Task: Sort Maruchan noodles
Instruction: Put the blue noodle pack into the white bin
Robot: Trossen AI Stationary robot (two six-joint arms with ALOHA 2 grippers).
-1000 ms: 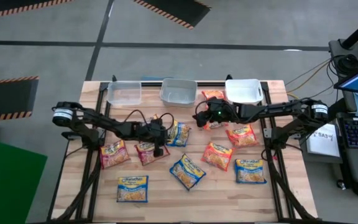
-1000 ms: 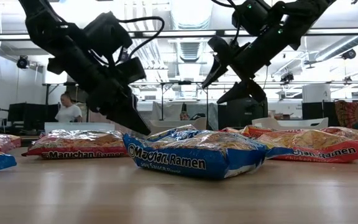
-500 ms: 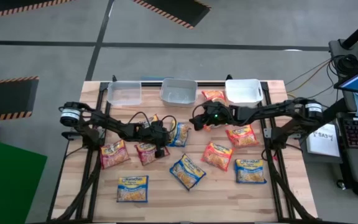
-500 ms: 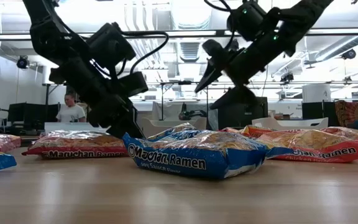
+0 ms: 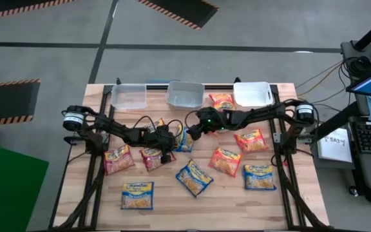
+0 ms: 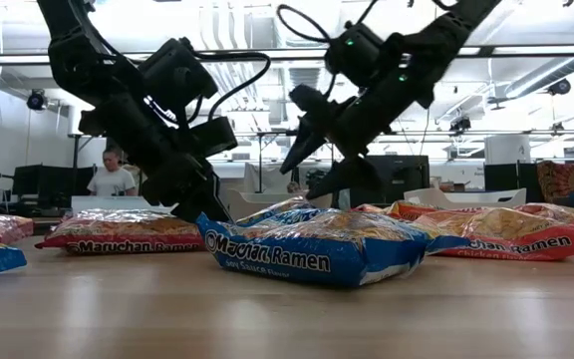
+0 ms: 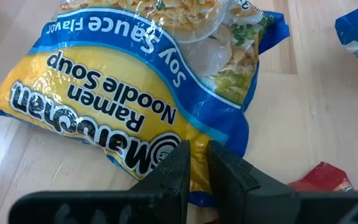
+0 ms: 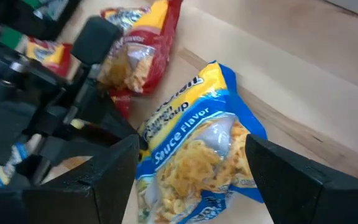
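The Maruchan noodles lie scattered on the wooden table [image 5: 237, 200] as flat packets in orange, red and blue with yellow. A blue-and-yellow soy sauce packet [image 5: 185, 138] [image 7: 135, 81] [image 8: 197, 146] lies near the table's middle. My left gripper [image 5: 174, 141] [image 7: 197, 171] is shut on its edge. My right gripper [image 5: 189, 131] [image 6: 315, 170] [image 8: 191, 186] hangs open above the same packet, a finger on either side and touching nothing. My left gripper pinches the blue-and-yellow packet's edge [image 7: 199, 149], on the side toward the table's left, between its two fingers. The fingers slant down from the table's left. The packet lies flat on the table beyond the fingers.
Two clear bins [image 5: 129, 96] [image 5: 185, 95] and a white bin [image 5: 252, 94] stand along the far edge, with an orange packet [image 5: 222, 100] between them. Red packets [image 5: 118, 159] [image 5: 152, 156] lie at the left. Blue [image 5: 194, 177] and orange packets [image 5: 225, 160] lie nearer. A person [image 6: 113, 179] stands in the room behind.
My right gripper has gone toward the table's left and down, from over the orange packets to above the blue-and-yellow packet, and has stayed open. The packets have not moved.
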